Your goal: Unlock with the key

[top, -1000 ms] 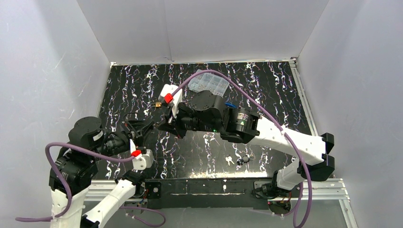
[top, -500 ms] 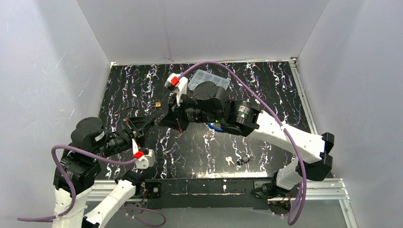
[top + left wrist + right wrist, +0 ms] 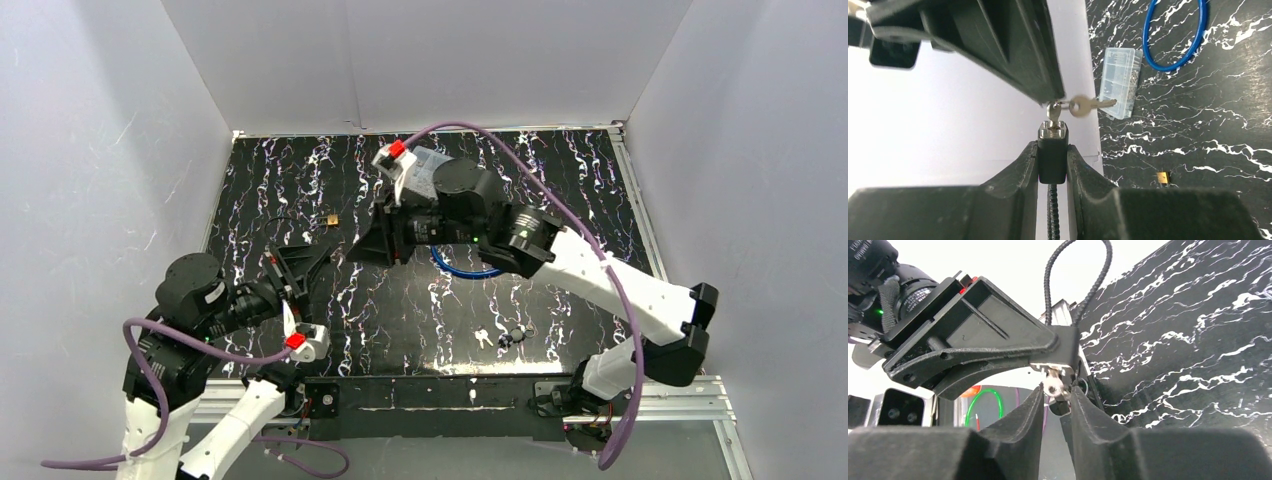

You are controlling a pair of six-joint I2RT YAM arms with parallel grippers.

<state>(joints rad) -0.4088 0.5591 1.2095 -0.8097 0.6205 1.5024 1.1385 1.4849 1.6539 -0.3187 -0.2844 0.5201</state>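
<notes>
Right gripper (image 3: 1057, 389) has rolled and shifted; its fingers straddle the key (image 3: 1053, 384), and whether they grip it cannot be told. Left gripper (image 3: 1052, 146) clamps the lock (image 3: 1052, 162); the key sits in the lock just beyond the left fingertips.

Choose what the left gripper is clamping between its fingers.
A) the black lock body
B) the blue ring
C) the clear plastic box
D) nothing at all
A: in the left wrist view the black lock body sits squeezed between the fingers of the left gripper, a key in its top, while the blue ring and clear box lie well away.
</notes>
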